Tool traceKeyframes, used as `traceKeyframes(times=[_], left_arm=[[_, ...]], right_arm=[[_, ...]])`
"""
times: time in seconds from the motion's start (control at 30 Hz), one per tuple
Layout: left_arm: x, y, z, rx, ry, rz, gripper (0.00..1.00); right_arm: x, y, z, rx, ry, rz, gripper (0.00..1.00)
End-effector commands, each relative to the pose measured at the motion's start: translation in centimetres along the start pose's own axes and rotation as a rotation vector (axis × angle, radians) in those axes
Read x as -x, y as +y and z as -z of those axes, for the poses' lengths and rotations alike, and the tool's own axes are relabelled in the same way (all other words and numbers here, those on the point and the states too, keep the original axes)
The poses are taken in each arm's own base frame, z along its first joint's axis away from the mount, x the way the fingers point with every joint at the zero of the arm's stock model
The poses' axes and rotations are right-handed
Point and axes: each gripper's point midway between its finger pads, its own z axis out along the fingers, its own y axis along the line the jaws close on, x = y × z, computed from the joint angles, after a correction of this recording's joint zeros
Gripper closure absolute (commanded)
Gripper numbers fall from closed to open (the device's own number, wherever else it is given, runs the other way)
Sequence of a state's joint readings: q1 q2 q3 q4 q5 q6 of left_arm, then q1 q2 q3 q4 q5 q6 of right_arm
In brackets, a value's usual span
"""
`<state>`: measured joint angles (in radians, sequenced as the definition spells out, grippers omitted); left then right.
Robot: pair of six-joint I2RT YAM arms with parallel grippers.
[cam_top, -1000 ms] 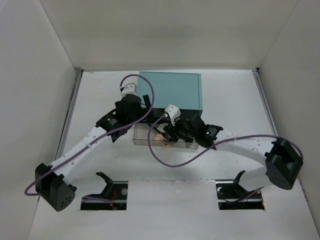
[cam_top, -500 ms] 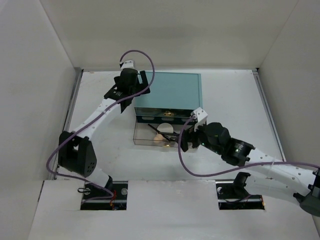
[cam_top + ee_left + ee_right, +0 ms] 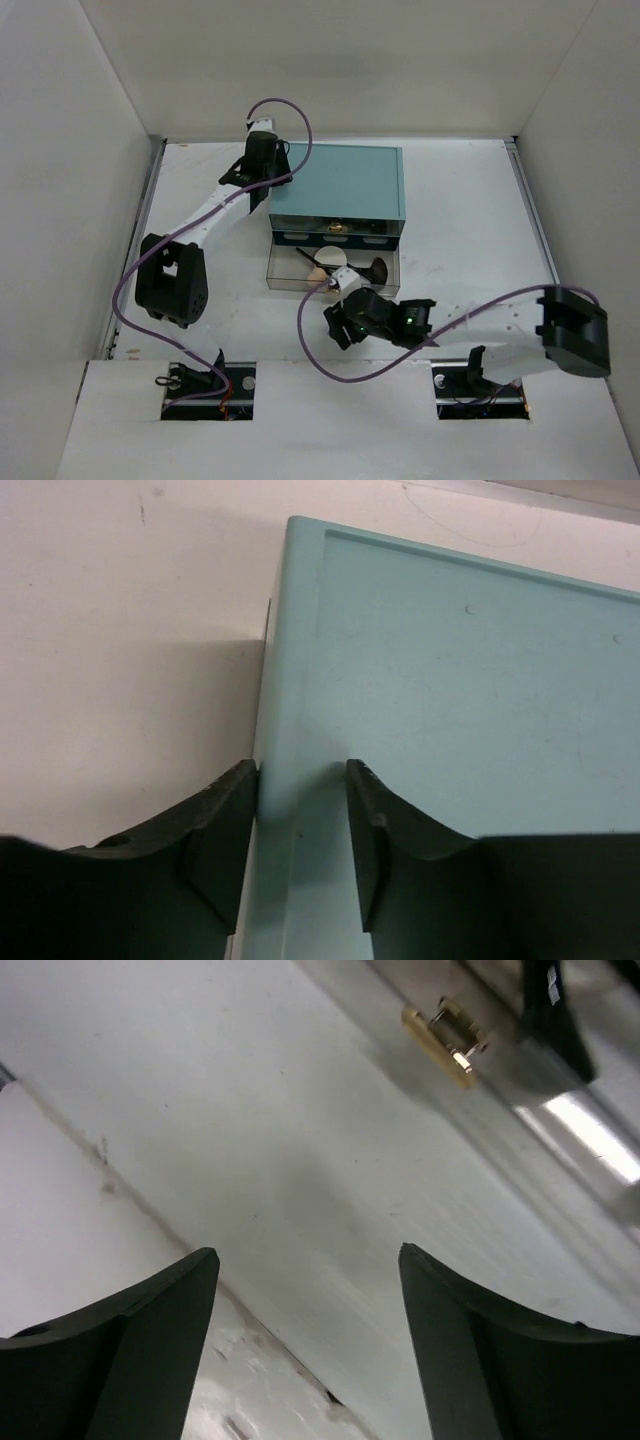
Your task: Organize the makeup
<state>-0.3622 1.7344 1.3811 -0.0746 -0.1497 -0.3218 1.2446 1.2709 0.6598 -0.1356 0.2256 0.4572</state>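
The makeup lies in a clear drawer [image 3: 283, 280] pulled out in front of the teal drawer box [image 3: 345, 180]. In it I see a round cream puff [image 3: 331, 259], a peach sponge [image 3: 317, 275], a black brush [image 3: 305, 256] and a dark item [image 3: 373, 271]. My left gripper [image 3: 264, 170] [image 3: 300, 790] sits over the box's back-left edge. Its jaws are narrowed but apart, one finger [image 3: 232, 815] beside the wall, the other over the top. My right gripper [image 3: 338, 328] [image 3: 305, 1260] hangs open and empty just in front of the drawer's clear front [image 3: 400, 1150].
A gold knob [image 3: 448, 1042] sticks out of the drawer front, and another gold knob [image 3: 338, 228] shows on the box face. White walls enclose the table on the left, back and right. The arm bases [image 3: 210, 385] stand at the near edge.
The right gripper came out of the drawer and drew back toward the near edge. The left arm reached to the box's back-left edge and its jaws narrowed.
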Motion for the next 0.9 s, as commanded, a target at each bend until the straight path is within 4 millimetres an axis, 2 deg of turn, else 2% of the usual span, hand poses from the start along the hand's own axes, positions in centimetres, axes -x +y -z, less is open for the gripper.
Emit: traceKeyframes(times=[0.0, 0.13, 0.17, 0.2, 0.3, 0.47, 0.6, 0.77, 0.87], left_arm=[[-2.8, -0.2, -0.6, -0.012, 0.062, -0.029, 0.66], [-4.4, 1.2, -0.6, 0.041, 0.081, -0.023, 0.82], [-4.7, 1.5, -0.5, 0.051, 0.081, -0.022, 0.84], [-4.9, 1.6, -0.5, 0.055, 0.082, -0.024, 0.86], [-5.5, 1.9, -0.5, 0.055, 0.086, -0.024, 0.86], [-6.2, 2.0, -0.6, 0.058, 0.104, -0.027, 0.9], [-6.7, 1.5, -0.5, 0.046, 0.111, -0.039, 0.91], [-7.3, 1.5, -0.6, 0.047, 0.126, -0.047, 0.91], [-7.4, 1.1, -0.4, 0.041, 0.127, -0.051, 0.91]], right_arm=[[3.1, 1.5, -2.6, -0.056, -0.109, -0.085, 0.37], [3.1, 0.1, -5.4, -0.211, -0.094, -0.089, 0.57], [3.4, -0.6, -5.9, -0.262, -0.107, -0.097, 0.7], [3.8, -1.5, -6.4, -0.323, -0.123, -0.108, 0.76], [6.0, -4.5, -6.8, -0.501, -0.198, -0.162, 0.85], [9.2, -10.4, -6.9, -0.715, -0.311, -0.248, 0.87], [10.9, -14.8, -7.8, -0.79, -0.344, -0.326, 0.85], [13.5, -17.1, -8.8, -0.793, -0.433, -0.375, 0.85], [14.7, -17.5, -9.5, -0.774, -0.469, -0.373, 0.84]])
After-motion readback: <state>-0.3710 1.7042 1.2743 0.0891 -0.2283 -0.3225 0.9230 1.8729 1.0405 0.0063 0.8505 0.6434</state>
